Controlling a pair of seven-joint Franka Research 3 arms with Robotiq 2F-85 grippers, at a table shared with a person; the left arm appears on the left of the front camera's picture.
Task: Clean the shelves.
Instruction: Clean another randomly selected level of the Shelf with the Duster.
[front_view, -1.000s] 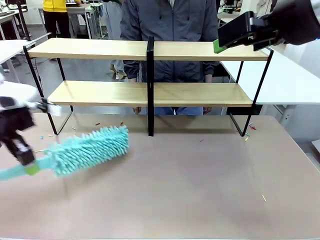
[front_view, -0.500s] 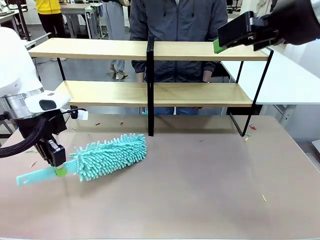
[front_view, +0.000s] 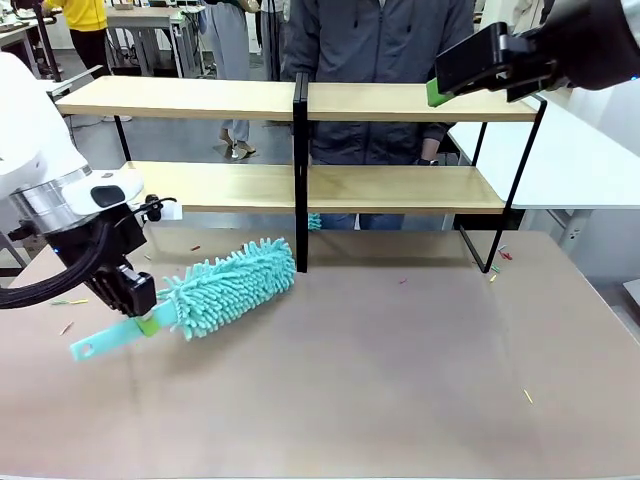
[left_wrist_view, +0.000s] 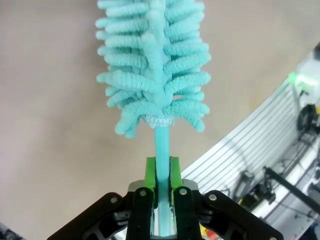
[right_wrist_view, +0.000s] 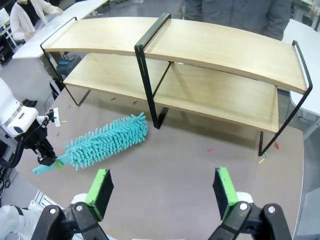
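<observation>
Shelves (front_view: 400, 187): duster (front_view: 232, 285) moved closer, left claw (front_view: 150, 322) clamped.

We are looking at a tan-topped table (front_view: 400, 380) that is carrying the shelves (front_view: 400, 187), a wide two-tier rack of light-wood boards on a thin black frame with a central black upright. The rack is standing along the far half of the table, its feet resting on the tan surface. Both boards are lying bare in the front view and the right wrist view. Small coloured scraps (front_view: 502, 256) are lying scattered on the table: some near the rack's right foot, one (front_view: 528, 396) nearer the front right, others (front_view: 70, 301) by the left edge. We cannot tell what the scraps are made of.
</observation>
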